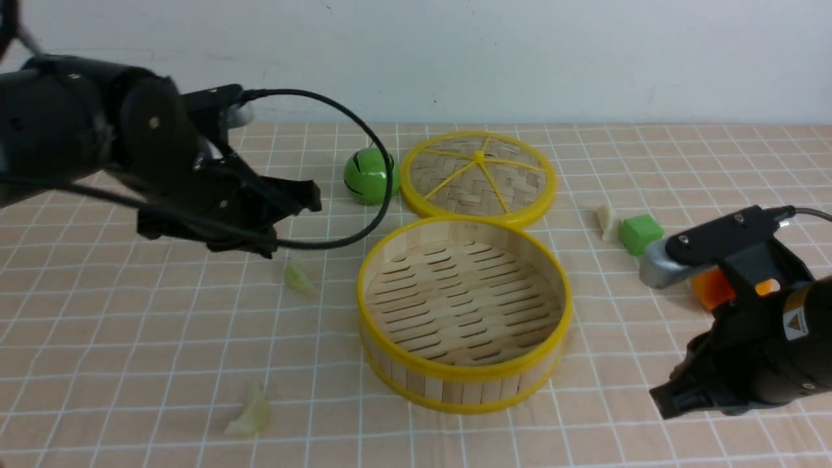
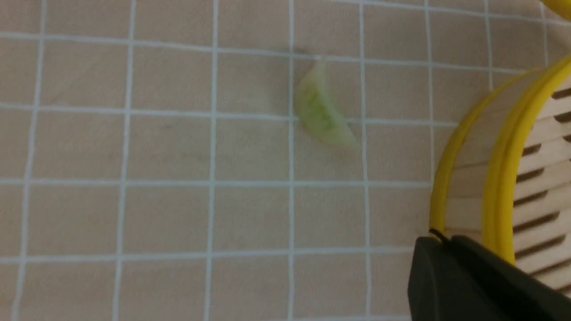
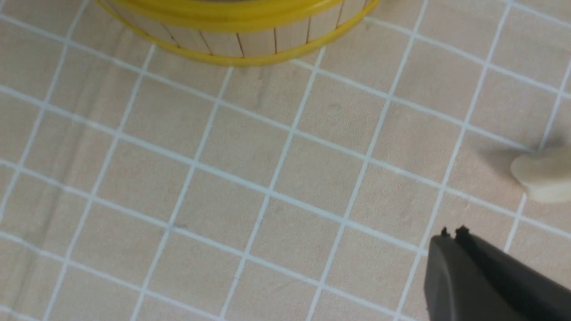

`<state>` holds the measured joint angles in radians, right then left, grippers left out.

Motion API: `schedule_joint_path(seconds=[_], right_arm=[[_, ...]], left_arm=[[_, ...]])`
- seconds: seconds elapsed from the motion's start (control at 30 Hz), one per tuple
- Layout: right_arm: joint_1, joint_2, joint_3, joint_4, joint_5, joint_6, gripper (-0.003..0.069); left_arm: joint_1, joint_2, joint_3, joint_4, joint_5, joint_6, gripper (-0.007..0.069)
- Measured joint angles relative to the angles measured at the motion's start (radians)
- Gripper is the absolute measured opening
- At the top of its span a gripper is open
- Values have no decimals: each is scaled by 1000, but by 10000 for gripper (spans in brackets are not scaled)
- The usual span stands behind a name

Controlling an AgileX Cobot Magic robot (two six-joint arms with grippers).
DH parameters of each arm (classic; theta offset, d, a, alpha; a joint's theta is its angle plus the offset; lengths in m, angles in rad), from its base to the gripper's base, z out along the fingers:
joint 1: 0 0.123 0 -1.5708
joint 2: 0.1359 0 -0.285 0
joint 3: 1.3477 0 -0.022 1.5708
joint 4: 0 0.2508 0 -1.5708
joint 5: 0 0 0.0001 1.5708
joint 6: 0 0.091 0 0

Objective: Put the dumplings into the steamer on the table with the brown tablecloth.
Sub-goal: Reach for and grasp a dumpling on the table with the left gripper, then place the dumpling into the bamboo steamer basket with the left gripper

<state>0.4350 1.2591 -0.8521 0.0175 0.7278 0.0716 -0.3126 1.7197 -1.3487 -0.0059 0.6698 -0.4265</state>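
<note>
Checked desk cloth [image 1: 130,338]: light tan-peach with a thin white grid.
Round bamboo steamer basket [image 1: 465,374]: pale wood slats, yellow rims.
Flat woven lid [image 1: 479,172], at the steamer's twelve o'clock: tan herringbone weave, yellow rim and spokes.
Round glossy ball [image 1: 368,177]: bright green with black markings.
Small green cube [image 1: 640,234] and larger rounded orange object [image 1: 714,288], at two to three o'clock.
Pale green crescent dumpling [image 1: 298,277] at nine o'clock, second pale green crescent dumpling [image 1: 250,413] at seven.
Creamy white crescent dumpling [image 1: 607,223] at two o'clock.
Black: left claw [image 1: 311,196], right claw [image 1: 669,396].
</note>
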Motion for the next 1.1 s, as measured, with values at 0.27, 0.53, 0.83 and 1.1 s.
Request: schedule_joint_path(seconds=[0.27,0.53,0.83,1.1], right_arm=[[0,0,-6,4,-1,-1,0],[0,0,-7,7,-15,-1,3],[0,0,-7,16,-15,-1,12],[0,0,-7,24,-33,-1,20]], left_arm=[[0,273,-212,154,29,-128,408],[0,435,-307,177,59,-203,449],[0,454,-386,129,181,-133,162],[-97,314,-515,6,305,90,165]])
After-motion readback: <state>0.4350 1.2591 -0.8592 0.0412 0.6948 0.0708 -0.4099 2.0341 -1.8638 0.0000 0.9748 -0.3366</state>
